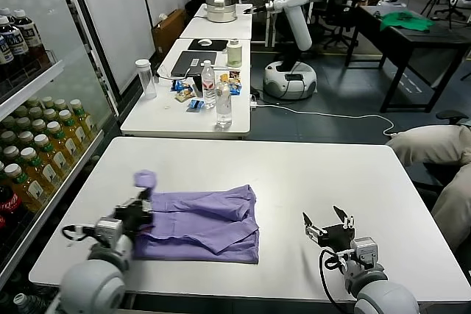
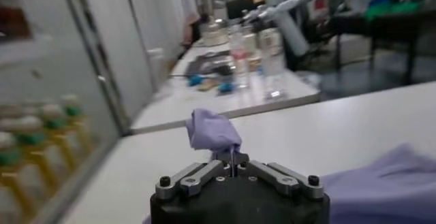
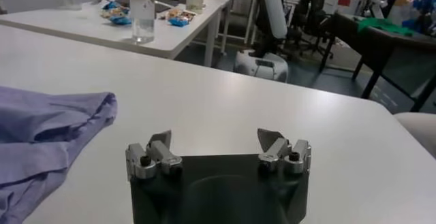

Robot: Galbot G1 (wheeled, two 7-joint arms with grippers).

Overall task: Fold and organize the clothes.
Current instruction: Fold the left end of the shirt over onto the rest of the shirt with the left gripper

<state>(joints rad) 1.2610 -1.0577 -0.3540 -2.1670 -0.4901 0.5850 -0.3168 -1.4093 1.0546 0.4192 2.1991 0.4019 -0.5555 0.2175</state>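
L gripper [image 1: 145,198] pinching T-shirt [image 1: 206,222] corner, R gripper [image 1: 329,224] open – apart

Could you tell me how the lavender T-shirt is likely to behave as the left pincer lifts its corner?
The T-shirt will probably drape limply: the pinched corner above the left pincer already bunches. It looks light. Its folded layers may slide apart on the smooth table.

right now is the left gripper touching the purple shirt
Touching. In the left wrist view the left gripper is shut on a pinched-up corner of the purple shirt, which bunches just above the fingertips.
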